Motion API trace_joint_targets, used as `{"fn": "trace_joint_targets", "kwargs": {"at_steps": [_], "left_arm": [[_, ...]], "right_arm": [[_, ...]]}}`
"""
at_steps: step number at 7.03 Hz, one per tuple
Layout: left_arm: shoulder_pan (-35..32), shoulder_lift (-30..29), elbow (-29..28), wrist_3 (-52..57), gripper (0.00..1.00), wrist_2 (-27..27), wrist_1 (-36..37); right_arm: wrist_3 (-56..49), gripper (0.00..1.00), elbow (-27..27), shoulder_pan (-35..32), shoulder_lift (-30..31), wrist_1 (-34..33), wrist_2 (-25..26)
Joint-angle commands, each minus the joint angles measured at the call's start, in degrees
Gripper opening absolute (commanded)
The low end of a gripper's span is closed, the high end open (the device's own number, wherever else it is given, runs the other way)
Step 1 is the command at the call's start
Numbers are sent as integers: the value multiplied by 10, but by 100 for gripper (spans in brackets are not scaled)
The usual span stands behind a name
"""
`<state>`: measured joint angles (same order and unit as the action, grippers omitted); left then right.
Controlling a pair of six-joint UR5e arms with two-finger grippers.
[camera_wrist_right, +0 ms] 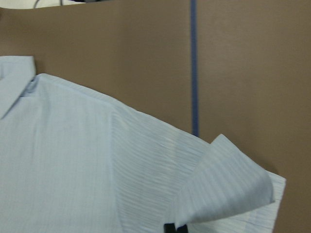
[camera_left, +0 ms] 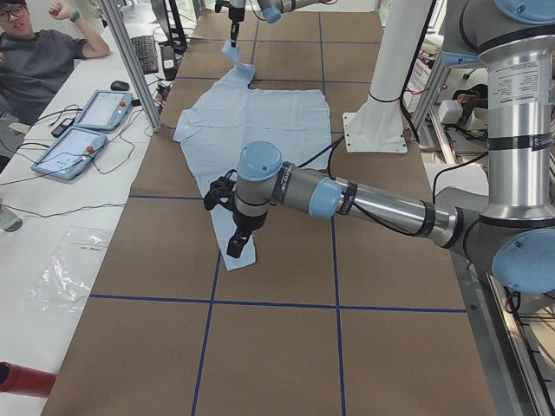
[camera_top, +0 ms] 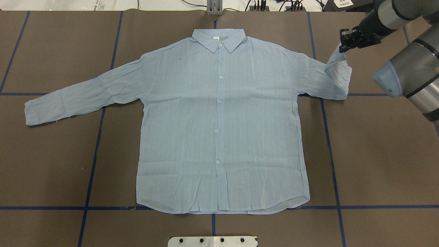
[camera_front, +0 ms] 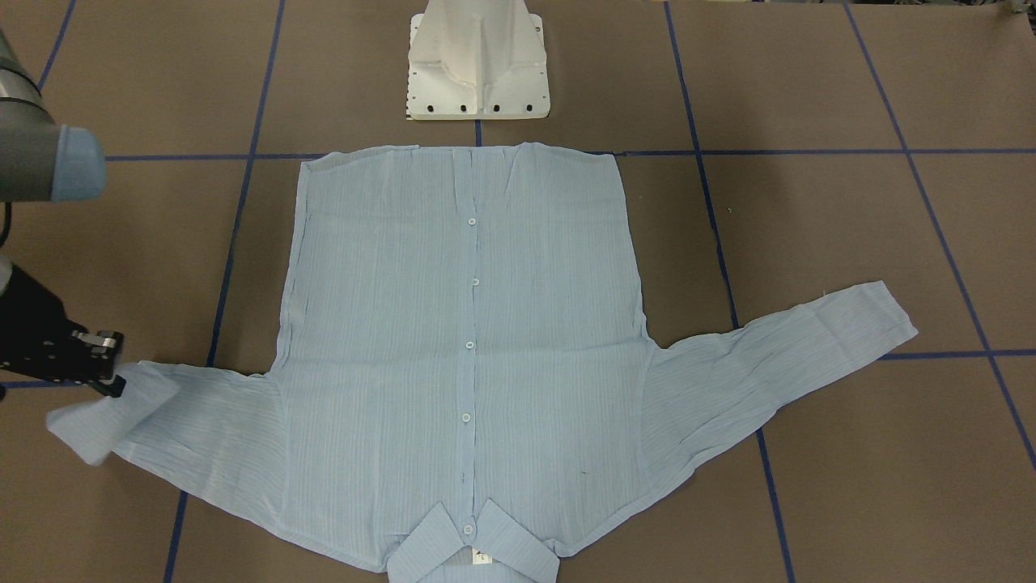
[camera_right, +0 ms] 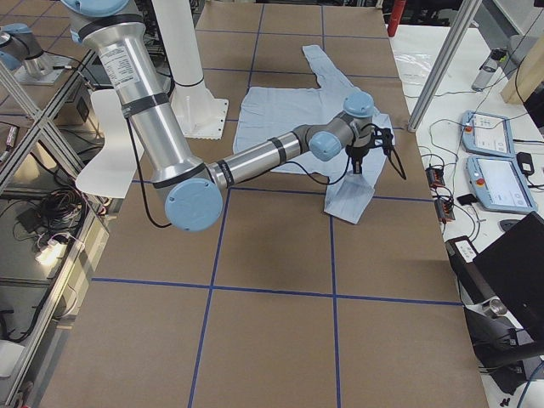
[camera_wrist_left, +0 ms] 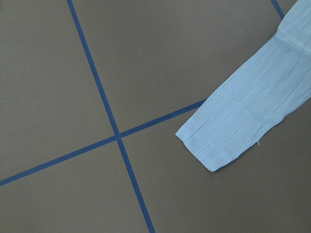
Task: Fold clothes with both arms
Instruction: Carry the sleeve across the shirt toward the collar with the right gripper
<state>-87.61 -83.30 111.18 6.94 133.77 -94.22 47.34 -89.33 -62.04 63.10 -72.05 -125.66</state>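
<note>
Nothing legible; the shirt's (camera_front: 388,324) neck tag (camera_front: 481,557) is unreadable.

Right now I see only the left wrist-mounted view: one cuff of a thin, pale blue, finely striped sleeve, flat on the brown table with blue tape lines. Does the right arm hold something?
Observer: Yes. The right gripper pinches the other sleeve's cuff and holds it off the table.
Operator: And the rest of the garment?
Observer: The shirt's body lies flat, buttons up, its collar on the side far from the white pedestal base.
Operator: And on my side?
Observer: The left gripper hangs high over the flat cuff; open or shut I cannot tell.
</note>
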Motion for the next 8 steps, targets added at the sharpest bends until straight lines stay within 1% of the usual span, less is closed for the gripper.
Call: {"fn": "trace_joint_targets", "kwargs": {"at_steps": [1,2,4,5,6,7,8], "left_arm": [[0,2,0,0,100,0,0],[0,2,0,0,100,0,0],[0,3,0,0,100,0,0],[0,3,1,0,100,0,0],[0,3,1,0,100,4,0],[0,3,0,0,100,7,0],[0,3,0,0,100,7,0]], "right_arm": [[5,0,6,80,-69,35,72],[5,0,26,115,-101,71,114],[6,0,93,172,-186,89,174],[6,0,119,205,-207,107,219],[6,0,130,235,-214,135,255],[6,0,132,258,-221,142,278],[6,0,147,281,-242,142,302]]}}
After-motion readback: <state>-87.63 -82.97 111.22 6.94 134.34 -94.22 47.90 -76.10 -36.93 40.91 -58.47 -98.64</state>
